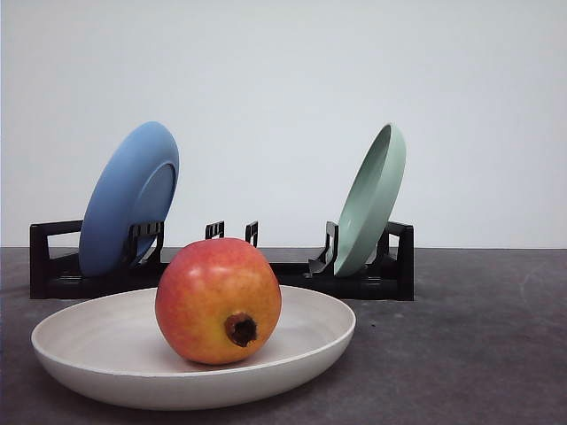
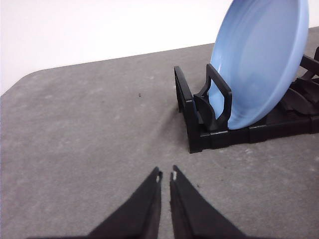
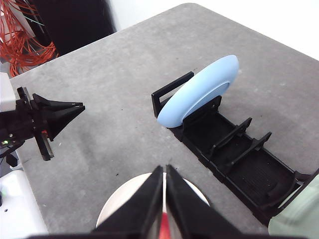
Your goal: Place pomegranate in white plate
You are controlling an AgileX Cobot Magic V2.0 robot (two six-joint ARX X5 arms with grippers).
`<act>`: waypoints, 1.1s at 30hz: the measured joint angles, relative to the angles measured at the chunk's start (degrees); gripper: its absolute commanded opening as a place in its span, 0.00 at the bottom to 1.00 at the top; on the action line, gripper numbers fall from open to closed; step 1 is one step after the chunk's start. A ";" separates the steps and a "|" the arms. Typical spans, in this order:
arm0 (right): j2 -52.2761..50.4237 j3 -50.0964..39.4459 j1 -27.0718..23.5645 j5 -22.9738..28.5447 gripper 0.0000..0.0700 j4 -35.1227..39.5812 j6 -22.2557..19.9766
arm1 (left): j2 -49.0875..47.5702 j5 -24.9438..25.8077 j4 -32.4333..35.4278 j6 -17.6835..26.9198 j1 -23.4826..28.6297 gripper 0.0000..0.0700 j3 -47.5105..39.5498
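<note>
Front view: pomegranate sits in the white plate

Front view shows the smooth red-and-yellow pomegranate (image 1: 218, 301) resting in the shallow matte white plate (image 1: 89, 350) on the grey speckled counter (image 1: 478, 354). Behind it a black rack (image 1: 372, 283) props a blue plate (image 1: 128, 199) and a pale green plate (image 1: 372, 199) upright. Left gripper (image 2: 165, 175) hovers above bare counter, jaws pressed together, empty. Right gripper (image 3: 164, 169) hangs over the white plate's rim, jaws clenched, gripping nothing.
</note>
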 measured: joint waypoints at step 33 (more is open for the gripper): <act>-10.78 -4.53 -30.04 -0.27 0.00 3.09 -10.05 | 0.00 0.00 0.00 -0.04 0.00 0.02 0.00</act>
